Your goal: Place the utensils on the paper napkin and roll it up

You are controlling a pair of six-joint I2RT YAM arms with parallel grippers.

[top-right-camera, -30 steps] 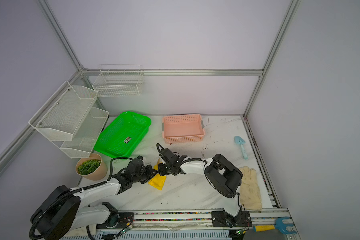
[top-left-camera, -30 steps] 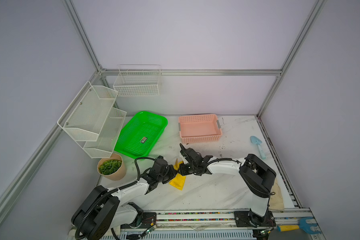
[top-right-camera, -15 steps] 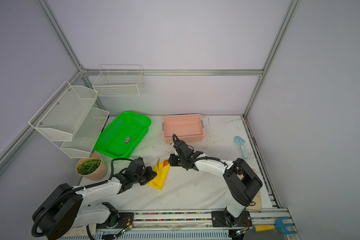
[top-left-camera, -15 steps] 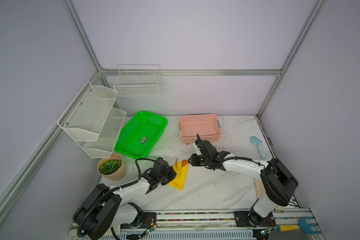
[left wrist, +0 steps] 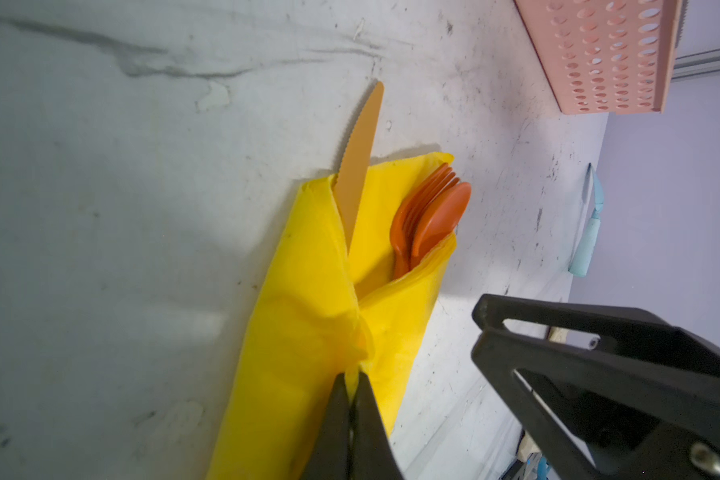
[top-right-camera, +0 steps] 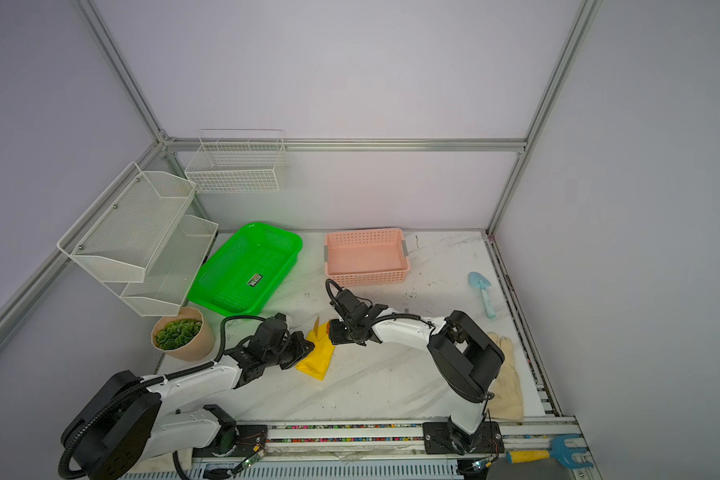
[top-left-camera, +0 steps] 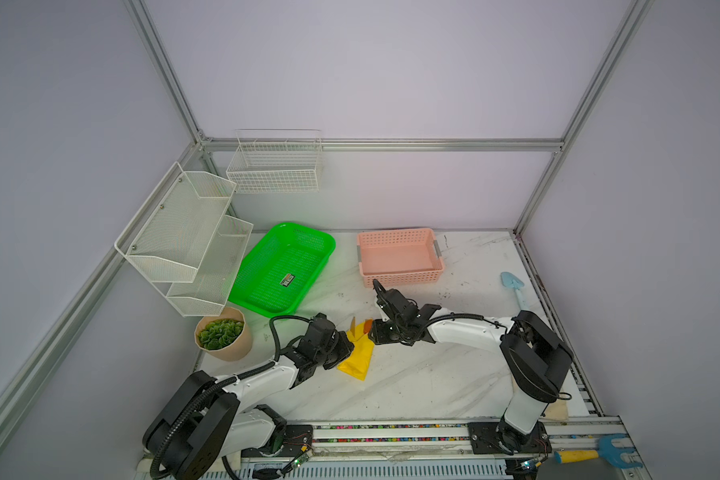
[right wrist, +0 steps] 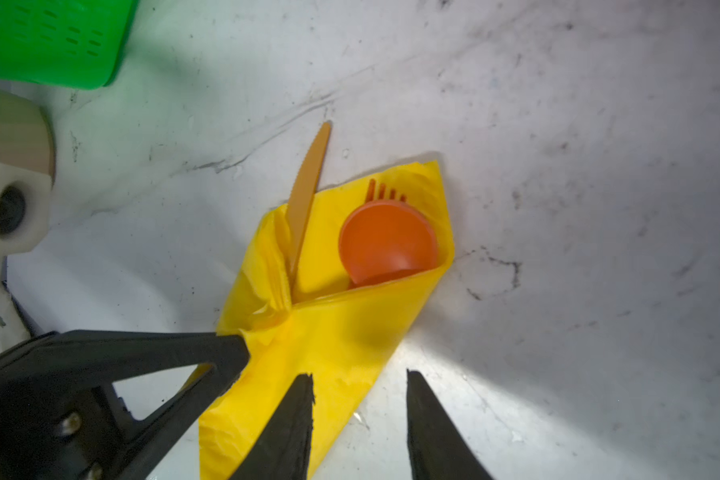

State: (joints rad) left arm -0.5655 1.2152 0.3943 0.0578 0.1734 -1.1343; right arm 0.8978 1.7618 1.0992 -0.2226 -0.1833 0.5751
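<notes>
- Both top views: napkin [top-left-camera: 358, 359] folded on the marble table [top-left-camera: 412, 386], left gripper [top-left-camera: 348, 348] at one edge, right gripper [top-left-camera: 373, 332] just beside its far end.
- Left wrist view: jaws pressed together, pinching a fold of the napkin; spoon [left wrist: 445, 214], fork [left wrist: 406, 214] and knife [left wrist: 358, 149] poking out of the wrap.
- Right wrist view: jaws spread, gripping nothing, one tip over the napkin, one over bare table.

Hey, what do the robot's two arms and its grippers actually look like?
The left arm and right arm have white shells, bulky black joints and thin black cables looping along them. The left gripper and right gripper are black, with flat, tapering fingers that have triangular cut-outs. I see no markings.
</notes>
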